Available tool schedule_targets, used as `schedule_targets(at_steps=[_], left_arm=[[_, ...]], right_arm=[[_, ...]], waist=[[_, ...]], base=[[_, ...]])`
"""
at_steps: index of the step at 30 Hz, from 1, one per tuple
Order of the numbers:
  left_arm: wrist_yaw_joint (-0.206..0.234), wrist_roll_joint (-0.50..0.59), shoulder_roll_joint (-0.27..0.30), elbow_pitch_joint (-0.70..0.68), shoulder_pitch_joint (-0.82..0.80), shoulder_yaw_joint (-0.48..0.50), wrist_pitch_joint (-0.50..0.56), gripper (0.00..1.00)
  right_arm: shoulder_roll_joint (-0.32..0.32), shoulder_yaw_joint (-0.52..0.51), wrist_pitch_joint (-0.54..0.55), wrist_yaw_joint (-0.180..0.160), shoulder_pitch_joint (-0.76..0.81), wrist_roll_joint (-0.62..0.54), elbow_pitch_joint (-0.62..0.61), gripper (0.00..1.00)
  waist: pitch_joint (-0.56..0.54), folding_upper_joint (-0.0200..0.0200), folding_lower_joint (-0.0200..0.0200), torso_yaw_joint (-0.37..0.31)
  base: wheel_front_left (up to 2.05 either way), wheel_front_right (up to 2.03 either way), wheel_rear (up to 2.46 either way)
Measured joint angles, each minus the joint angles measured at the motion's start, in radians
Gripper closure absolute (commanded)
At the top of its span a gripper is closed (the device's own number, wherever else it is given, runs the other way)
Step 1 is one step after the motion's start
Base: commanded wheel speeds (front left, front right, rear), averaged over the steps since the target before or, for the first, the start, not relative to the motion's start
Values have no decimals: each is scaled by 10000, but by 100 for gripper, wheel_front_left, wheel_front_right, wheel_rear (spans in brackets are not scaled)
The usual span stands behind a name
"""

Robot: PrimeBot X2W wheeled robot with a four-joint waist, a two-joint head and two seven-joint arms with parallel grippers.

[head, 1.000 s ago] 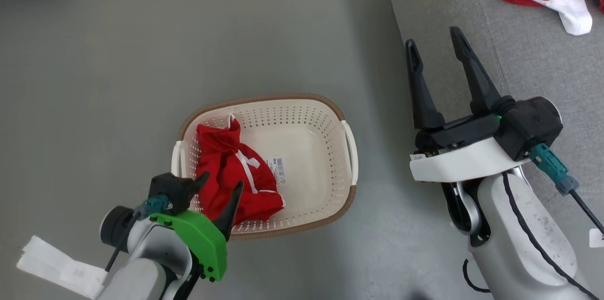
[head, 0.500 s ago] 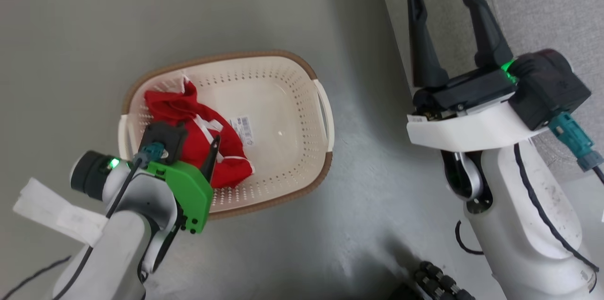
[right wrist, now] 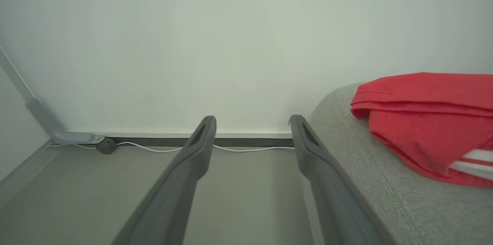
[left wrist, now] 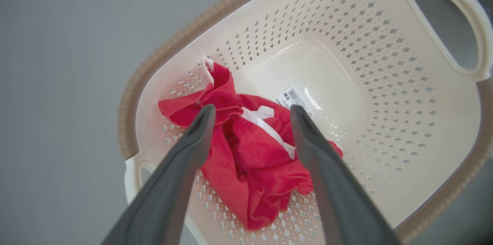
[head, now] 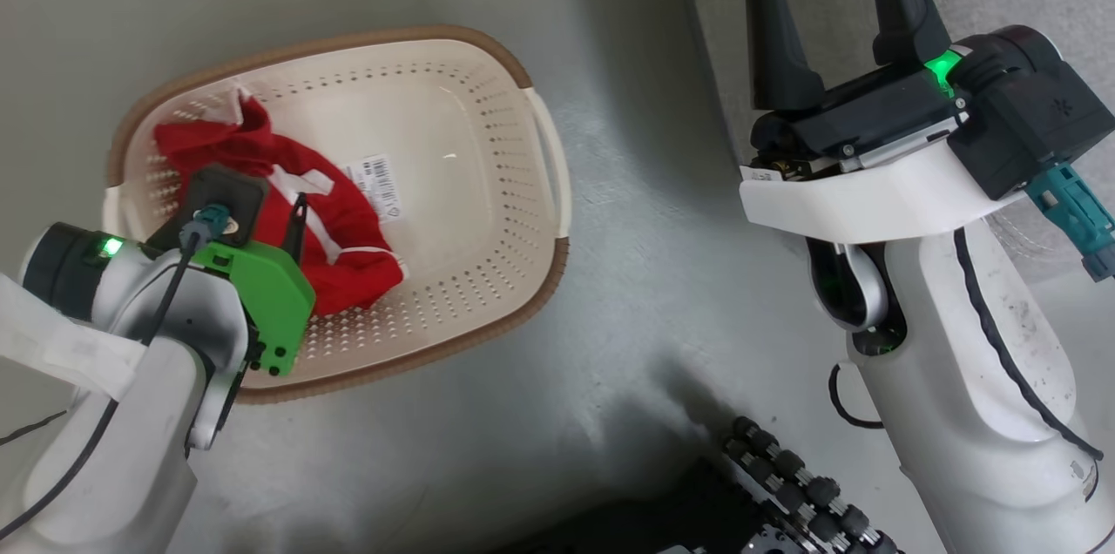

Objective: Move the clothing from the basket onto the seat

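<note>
Head camera looks steeply down at the floor (head: 627,293). Left wrist camera, close above, shares its basket (head: 488,214). Right wrist camera, seemingly low, faces a wall (right wrist: 246,37).

Red clothing (left wrist: 250,152), white-striped — cream perforated basket (left wrist: 385,64) (brown woven-look rim), light grey seat (right wrist: 385,206).

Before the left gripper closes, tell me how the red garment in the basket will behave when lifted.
The red garment lies crumpled in soft folds, so it will likely hang floppy and unfurl. It looks thin and light; the basket probably won't lift with it. The open left gripper may pinch only one fold, so part could trail.
</note>
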Motion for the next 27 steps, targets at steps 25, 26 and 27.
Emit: schedule_targets(at_steps=[25, 26, 27], left_arm=[[44, -98, -322, 972, -750, 384, -460, 0], [44, -115, -347, 1012, -794, 387, -462, 0], [44, -140, -384, 1055, -840, 385, -464, 0]], right_arm=[[19, -899, 0, -105, -15, 107, 178, 0], [17, -941, 0, -107, -11, 42, 184, 0], [19, -988, 0, -109, -2, -35, 192, 0]], waist=[[339, 0, -2, -280], [327, 0, -2, -254], [319, 0, -2, -226]], base=[[0, 0, 0], [0, 0, 0], [0, 0, 0]])
